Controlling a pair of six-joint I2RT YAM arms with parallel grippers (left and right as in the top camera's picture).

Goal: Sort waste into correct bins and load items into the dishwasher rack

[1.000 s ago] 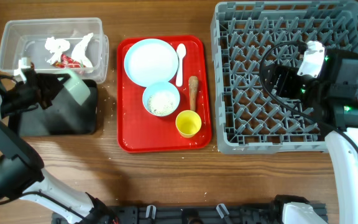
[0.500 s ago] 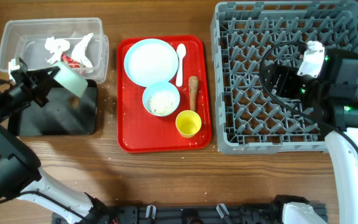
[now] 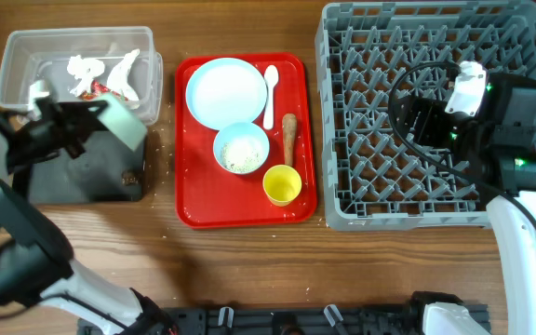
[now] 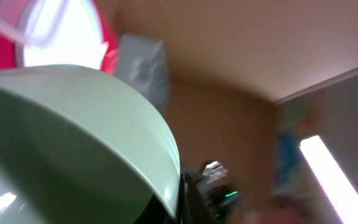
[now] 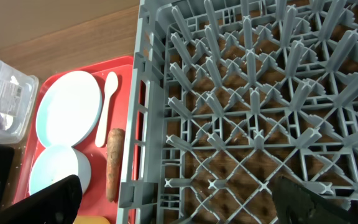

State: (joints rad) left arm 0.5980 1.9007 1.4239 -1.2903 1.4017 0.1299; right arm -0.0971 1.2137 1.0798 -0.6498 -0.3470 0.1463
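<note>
Mint-green and tipped on its side, the bowl (image 3: 127,124) hangs in the grip of the left fingers (image 3: 89,118), which are closed on its rim. From overhead it sits above the spot where the near edge of the clear tub (image 3: 21,60) meets the far right corner of the black tray (image 3: 73,177). How high it hangs over them I cannot tell. The lower left of the left wrist view is filled by the bowl's pale green wall, with one dark finger against the rim at the bottom.

Inside the clear tub lie white paper scraps (image 3: 84,67) and a red-and-white wrapper (image 3: 100,90).

A red tray (image 3: 198,200) rests on the wooden desk (image 3: 249,270) between the black tray and the rack (image 3: 417,11). On it, the plate (image 3: 224,91) is at the far end with the white spoon (image 3: 270,93) just beside it on the right. Nearer, a pale blue bowl (image 3: 220,138) holds white crumbs (image 3: 242,152). The brown stick (image 3: 289,138) lies lengthwise to the right of that bowl. The yellow cup (image 3: 282,184) stands upright near the tray's front right corner.

The right fingers (image 5: 50,200) hover over the rack, spread wide apart with nothing between them. The right wrist view shows them at either bottom corner, with the grey pegs and lattice floor below.
</note>
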